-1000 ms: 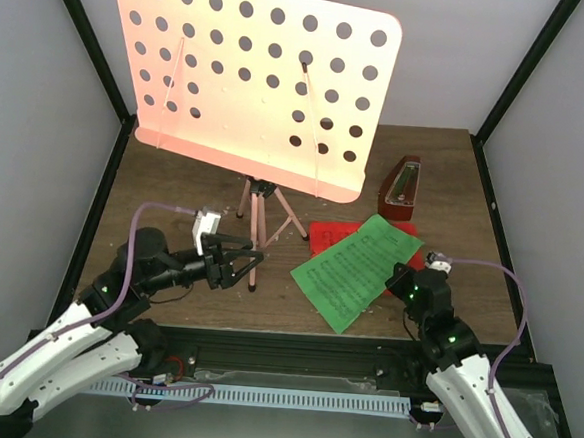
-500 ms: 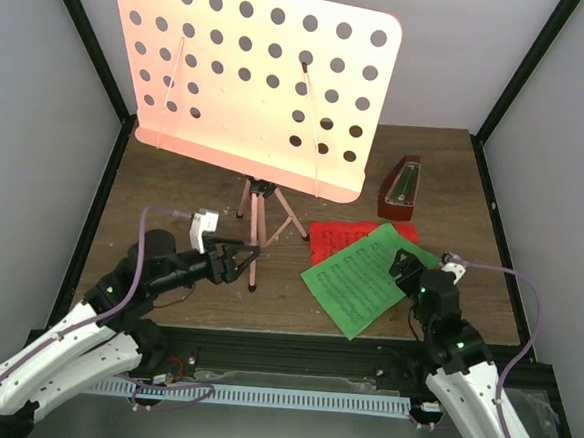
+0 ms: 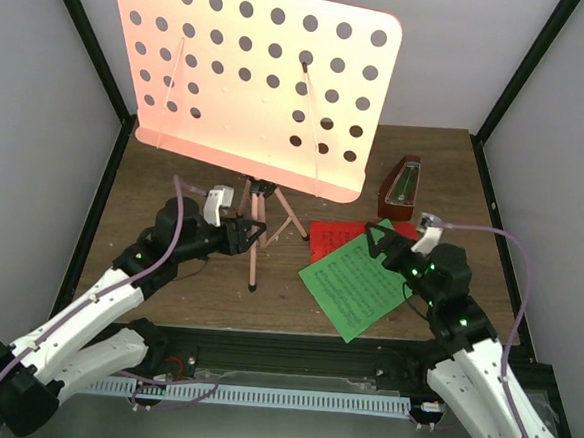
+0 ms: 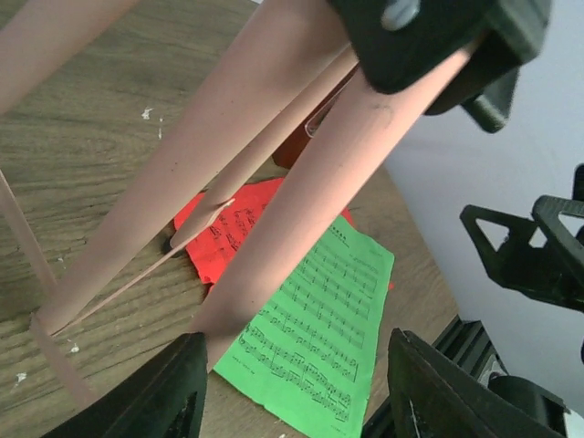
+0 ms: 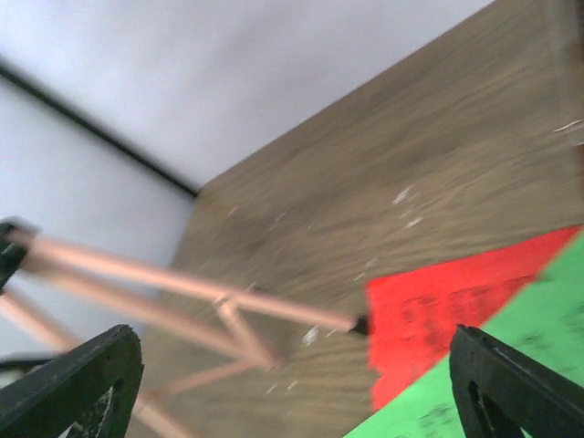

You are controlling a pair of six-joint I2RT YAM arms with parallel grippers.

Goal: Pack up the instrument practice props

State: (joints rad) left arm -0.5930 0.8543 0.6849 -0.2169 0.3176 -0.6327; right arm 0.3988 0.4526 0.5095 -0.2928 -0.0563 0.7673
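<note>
The pink music stand's hole-dotted desk (image 3: pixel 252 76) towers over the back of the table on its tripod (image 3: pixel 254 256). My left gripper (image 3: pixel 251 231) is open around the front tripod leg (image 4: pixel 301 201), which lies by the left finger (image 4: pixel 164 392) with a wide gap on the other side. The green music sheet (image 3: pixel 353 283) lies flat, overlapping the red sheet (image 3: pixel 333 240). Just over the green sheet's far corner, my right gripper (image 3: pixel 379 240) is open and holds nothing. Its wrist view, blurred, shows the red sheet (image 5: pixel 447 310) and a tripod foot. The reddish-brown metronome (image 3: pixel 402 187) stands at the back right.
The wooden table (image 3: pixel 175 171) is boxed in by pale walls and black corner posts. A black rail (image 3: pixel 293 354) runs along the near edge between the arm bases. In the left wrist view the green sheet (image 4: pixel 319 310) lies beyond the leg.
My right gripper opened and let go of the green sheet, then rose and swung back towards the stand. My left gripper moved down at the tripod leg, its jaws narrowing a little.
</note>
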